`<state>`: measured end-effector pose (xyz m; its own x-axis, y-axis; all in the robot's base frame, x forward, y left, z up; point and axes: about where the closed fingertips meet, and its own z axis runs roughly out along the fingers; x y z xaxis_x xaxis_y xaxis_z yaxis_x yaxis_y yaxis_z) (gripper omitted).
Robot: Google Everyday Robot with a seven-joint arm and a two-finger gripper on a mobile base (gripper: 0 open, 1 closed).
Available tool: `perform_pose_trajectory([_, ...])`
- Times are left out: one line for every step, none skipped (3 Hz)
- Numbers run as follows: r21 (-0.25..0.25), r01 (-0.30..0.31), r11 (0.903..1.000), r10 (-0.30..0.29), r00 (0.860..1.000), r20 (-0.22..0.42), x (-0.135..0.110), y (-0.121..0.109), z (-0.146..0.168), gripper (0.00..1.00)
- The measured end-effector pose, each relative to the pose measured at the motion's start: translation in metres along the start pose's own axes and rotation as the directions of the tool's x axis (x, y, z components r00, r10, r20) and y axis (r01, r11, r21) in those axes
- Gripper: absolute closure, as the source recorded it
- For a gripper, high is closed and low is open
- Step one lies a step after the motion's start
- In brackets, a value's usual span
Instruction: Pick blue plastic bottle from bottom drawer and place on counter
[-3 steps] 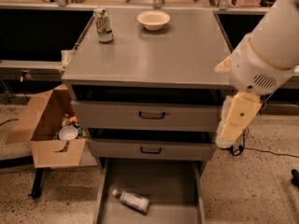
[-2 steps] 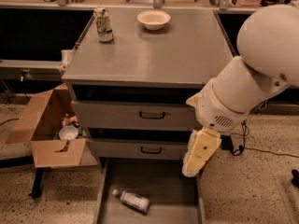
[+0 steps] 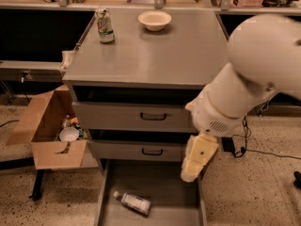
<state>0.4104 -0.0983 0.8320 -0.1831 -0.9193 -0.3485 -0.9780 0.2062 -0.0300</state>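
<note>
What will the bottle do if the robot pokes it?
It would probably roll: the bottle lies on its side on the flat, bare floor of the drawer. It looks like thin clear plastic, so it is likely light and may squash a bit when squeezed. The gripper hangs above the drawer's right side, apart from the bottle.

No legible txt.
Labels on can [image 3: 105, 26] & blue plastic bottle [image 3: 135, 203] unreadable; gripper [image 3: 190, 173] hangs over bottom drawer [image 3: 171, 187], right side.
</note>
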Motion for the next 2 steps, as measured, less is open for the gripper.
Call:
perform_pose_trajectory([-0.054,0.017,0.9984,-0.017,1.000,-0.008,-0.003,-0.002,0.066,0.00])
perform_pose_trajectory([-0.115,0.031,0.9929,-0.035,0.999,-0.028,0.016,0.010,0.157,0.00])
